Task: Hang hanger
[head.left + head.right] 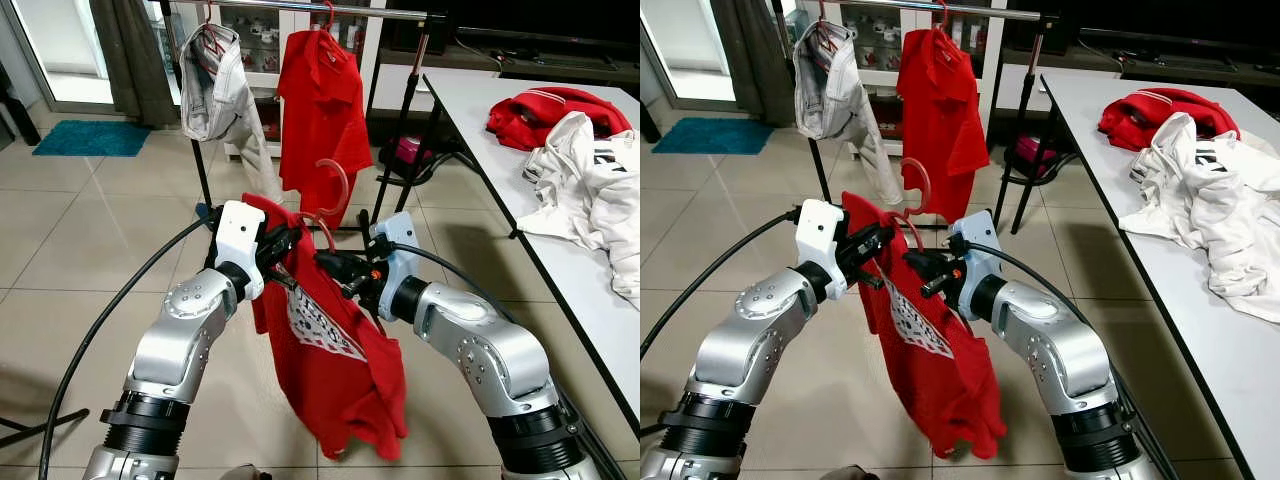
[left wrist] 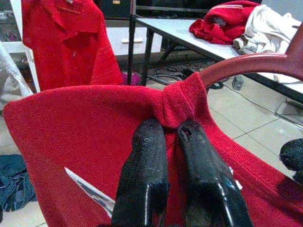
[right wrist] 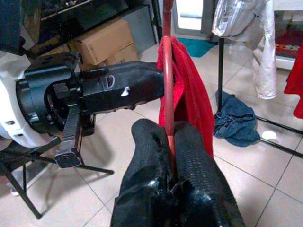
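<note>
A red shirt [image 1: 330,370] hangs on a red hanger whose hook [image 1: 346,185] sticks up between my two arms, in front of the clothes rail [image 1: 380,11]. My left gripper [image 1: 290,243] is shut on the shirt's bunched collar [image 2: 177,101] at the base of the hook. From the other side, my right gripper [image 1: 330,265] is shut on the hanger's bare shoulder; its fingers [image 3: 189,156] pinch it beside the shirt's neck. The hook is well below the rail.
A red polo [image 1: 320,110] and a white garment [image 1: 215,85] hang on the rail. The white table [image 1: 470,110] at right holds red [image 1: 555,110] and white [image 1: 590,190] clothes. A blue cloth [image 3: 234,125] lies by the rack's foot; a teal mat [image 1: 80,137] is far left.
</note>
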Robot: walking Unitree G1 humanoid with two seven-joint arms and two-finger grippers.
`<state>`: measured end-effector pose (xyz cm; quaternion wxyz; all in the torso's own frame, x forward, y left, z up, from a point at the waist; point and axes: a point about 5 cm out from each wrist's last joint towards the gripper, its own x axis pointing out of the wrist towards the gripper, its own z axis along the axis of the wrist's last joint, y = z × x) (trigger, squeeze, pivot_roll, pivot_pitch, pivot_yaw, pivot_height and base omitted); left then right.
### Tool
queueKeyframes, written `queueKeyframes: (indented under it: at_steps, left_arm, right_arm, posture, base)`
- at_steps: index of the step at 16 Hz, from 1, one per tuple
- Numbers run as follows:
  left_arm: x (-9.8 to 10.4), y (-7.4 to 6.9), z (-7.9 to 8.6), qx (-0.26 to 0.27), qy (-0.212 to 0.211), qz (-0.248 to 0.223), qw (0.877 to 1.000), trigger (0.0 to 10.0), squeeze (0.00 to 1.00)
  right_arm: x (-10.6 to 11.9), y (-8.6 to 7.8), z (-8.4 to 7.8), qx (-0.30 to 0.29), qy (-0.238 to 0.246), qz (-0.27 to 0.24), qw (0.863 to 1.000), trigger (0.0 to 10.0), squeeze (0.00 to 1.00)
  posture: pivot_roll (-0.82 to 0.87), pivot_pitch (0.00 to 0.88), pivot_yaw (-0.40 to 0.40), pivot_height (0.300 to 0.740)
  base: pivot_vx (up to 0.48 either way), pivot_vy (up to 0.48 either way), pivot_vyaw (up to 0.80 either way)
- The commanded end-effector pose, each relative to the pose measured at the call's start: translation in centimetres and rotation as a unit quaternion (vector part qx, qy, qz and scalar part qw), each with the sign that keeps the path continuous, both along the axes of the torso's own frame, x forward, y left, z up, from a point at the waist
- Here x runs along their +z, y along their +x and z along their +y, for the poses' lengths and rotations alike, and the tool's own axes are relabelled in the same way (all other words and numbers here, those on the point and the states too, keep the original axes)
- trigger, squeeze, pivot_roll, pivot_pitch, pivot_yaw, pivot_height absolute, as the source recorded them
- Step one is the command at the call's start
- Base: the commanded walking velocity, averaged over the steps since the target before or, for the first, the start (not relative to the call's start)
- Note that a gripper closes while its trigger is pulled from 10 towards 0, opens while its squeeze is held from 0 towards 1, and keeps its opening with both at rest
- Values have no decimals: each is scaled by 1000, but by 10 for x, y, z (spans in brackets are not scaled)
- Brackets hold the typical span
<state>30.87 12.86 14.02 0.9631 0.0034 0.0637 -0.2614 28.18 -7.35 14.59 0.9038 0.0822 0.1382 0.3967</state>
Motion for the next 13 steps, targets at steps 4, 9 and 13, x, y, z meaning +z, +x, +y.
queueKeyframes:
  at_steps: [4,9,13]
  left_arm:
    - [2,-1,-4,-20,35,-20,999,0,0]
    - [10,-11,-1,-38,-12,-65,997,0,0]
    - [14,-17,0,-42,-99,-57,993,0,0]
  right_arm:
    - [8,7,-7,-34,9,-16,999,10000,0]
    - [8,6,-6,-35,31,-5,999,10000,0]
    - [8,5,-5,-34,43,1,999,10000,0]
  posture:
    - [-92,0,-39,727]
    - [-88,0,-39,727]
    - [-85,0,-39,727]
  base:
    - [0,0,0]
    - [0,0,0]
    - [0,0,0]
